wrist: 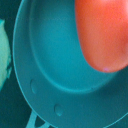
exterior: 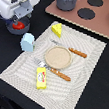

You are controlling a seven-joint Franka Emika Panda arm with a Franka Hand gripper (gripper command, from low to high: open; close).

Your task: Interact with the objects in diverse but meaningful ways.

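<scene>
Wrist view shows you the red tomato (wrist: 100, 35) lying in the grey saucepan (wrist: 55, 65), directly below your tool (exterior: 18, 20). Whether the tool is clenched or released, you cannot tell.

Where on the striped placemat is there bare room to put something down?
Free: the striped placemat's side at the exterior view's right, beyond the orange-handled knife. Crowded: around the round tan plate, yellow holed cheese wedge, light blue cup and yellow red-marked packet.
</scene>
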